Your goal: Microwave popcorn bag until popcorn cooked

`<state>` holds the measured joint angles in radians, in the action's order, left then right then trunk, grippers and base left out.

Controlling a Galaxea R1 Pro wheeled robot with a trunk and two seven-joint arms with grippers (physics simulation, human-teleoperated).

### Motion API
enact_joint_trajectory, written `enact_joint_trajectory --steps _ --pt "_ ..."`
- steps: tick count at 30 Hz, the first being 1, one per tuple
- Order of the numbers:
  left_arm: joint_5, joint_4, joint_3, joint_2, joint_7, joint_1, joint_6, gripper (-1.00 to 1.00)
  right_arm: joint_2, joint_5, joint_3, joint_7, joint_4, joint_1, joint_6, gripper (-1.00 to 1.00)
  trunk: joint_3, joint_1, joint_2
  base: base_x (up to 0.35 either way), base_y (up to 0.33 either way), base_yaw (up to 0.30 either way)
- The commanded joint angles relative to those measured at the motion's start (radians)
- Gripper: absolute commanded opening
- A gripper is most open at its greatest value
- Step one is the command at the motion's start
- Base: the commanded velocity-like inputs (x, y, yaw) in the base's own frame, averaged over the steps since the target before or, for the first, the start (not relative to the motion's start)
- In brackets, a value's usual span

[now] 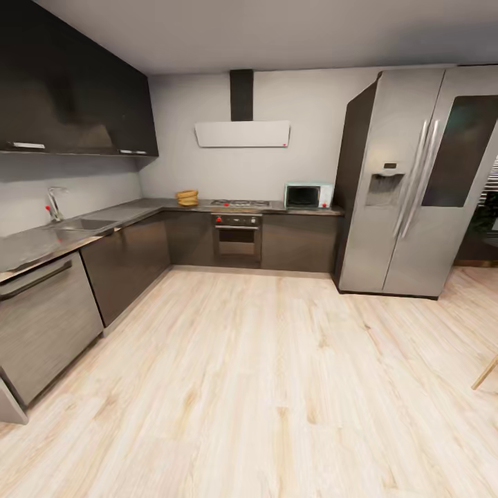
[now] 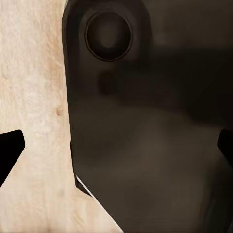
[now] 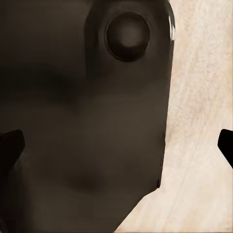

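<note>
Head view: kitchen seen from across a pale wood floor [image 1: 277, 387]. L-shaped grey countertop [image 1: 131, 211] runs along the left wall and the back wall over dark cabinets. Popcorn bag [image 1: 187, 198] sits on the countertop at the back corner, just left of the hob [image 1: 239, 203]; too small to tell its contents. Microwave [image 1: 308, 196] stands on the countertop right of the hob, near the fridge [image 1: 415, 180], door looks closed. Bag and microwave are well apart, hob between them. Built-in oven [image 1: 237, 237] with red knobs sits under the hob. White hood [image 1: 242, 133] hangs on the back wall above the hob. Sink [image 1: 79, 224] with faucet [image 1: 53, 203] is on the left run of countertop; dishwasher front [image 1: 41, 321] below, nearer the camera. Dark upper cabinets [image 1: 76, 90] on the left wall.

Left wrist view: left gripper [image 2: 116, 145] points down at the floor and a dark robot body part [image 2: 150, 126] with a round recess. Black fingertips [image 2: 10, 148] sit at opposite edges of the picture, spread wide, nothing between them.

Right wrist view: right gripper [image 3: 119, 145] likewise over floor and the dark body part [image 3: 82, 111]. Fingertips [image 3: 10, 143] at opposite edges, spread wide, holding nothing.
</note>
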<state>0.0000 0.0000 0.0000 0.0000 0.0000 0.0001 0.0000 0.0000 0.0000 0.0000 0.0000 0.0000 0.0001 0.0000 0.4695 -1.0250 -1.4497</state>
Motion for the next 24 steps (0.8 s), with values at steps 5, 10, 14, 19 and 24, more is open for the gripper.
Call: enact_joint_trajectory --steps 5,10,14,19,24 --pt "0.006 -0.004 0.005 -0.007 0.006 -0.002 -0.008 1.00 -0.004 -0.004 0.008 0.003 -0.002 0.014 0.014 1.00 0.000 0.000 0.000 0.000 0.000 0.000" --pt "0.034 -0.031 0.014 -0.028 0.008 -0.002 -0.036 1.00 -0.011 0.001 0.008 0.003 -0.002 0.012 0.012 1.00 0.000 0.000 0.000 0.028 0.000 0.000" --pt "0.039 -0.032 0.014 -0.029 0.008 -0.002 -0.045 1.00 -0.010 0.001 0.008 0.003 -0.002 0.012 0.012 1.00 0.000 0.000 0.000 0.270 0.000 0.000" --pt "0.043 -0.032 0.014 -0.029 0.008 -0.002 -0.042 1.00 -0.016 0.003 0.008 0.003 -0.002 0.012 0.012 1.00 0.000 0.000 0.000 0.318 0.000 0.000" --pt "0.043 -0.034 0.014 -0.031 0.016 -0.002 -0.041 1.00 -0.018 0.002 0.008 0.002 -0.002 0.012 0.011 1.00 0.000 0.000 0.000 0.320 0.000 0.000"
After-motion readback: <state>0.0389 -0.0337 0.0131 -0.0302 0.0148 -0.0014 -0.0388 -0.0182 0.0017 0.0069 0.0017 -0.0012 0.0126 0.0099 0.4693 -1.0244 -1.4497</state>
